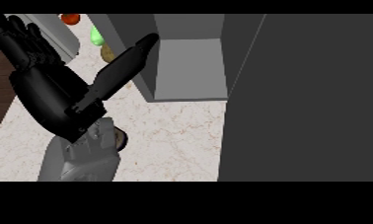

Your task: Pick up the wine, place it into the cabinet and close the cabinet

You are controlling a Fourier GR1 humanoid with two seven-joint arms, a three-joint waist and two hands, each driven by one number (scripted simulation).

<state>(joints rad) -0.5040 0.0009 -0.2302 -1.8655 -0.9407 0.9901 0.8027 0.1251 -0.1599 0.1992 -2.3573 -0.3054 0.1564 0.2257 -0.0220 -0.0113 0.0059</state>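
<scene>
My left hand [47, 94] fills the left of the head view, open, fingers pointing up toward the top left corner. Its thumb [120, 67] stretches up and right, and the tip lies over the left wall of the grey cabinet [149, 77]. The cabinet stands open, showing a bare pale interior [191, 65]. Its wide dark door [306, 99] covers the right side of the view. A dark item, likely the wine bottle, shows partly from behind the wrist, and the hand holds nothing that I can see. My right hand is out of view.
Marbled counter [175, 139] lies below the cabinet. Behind the thumb sit a green item [96, 35], a brownish item [108, 53] and a red item [70, 18]. A grey box-like object [62, 33] stands at top left.
</scene>
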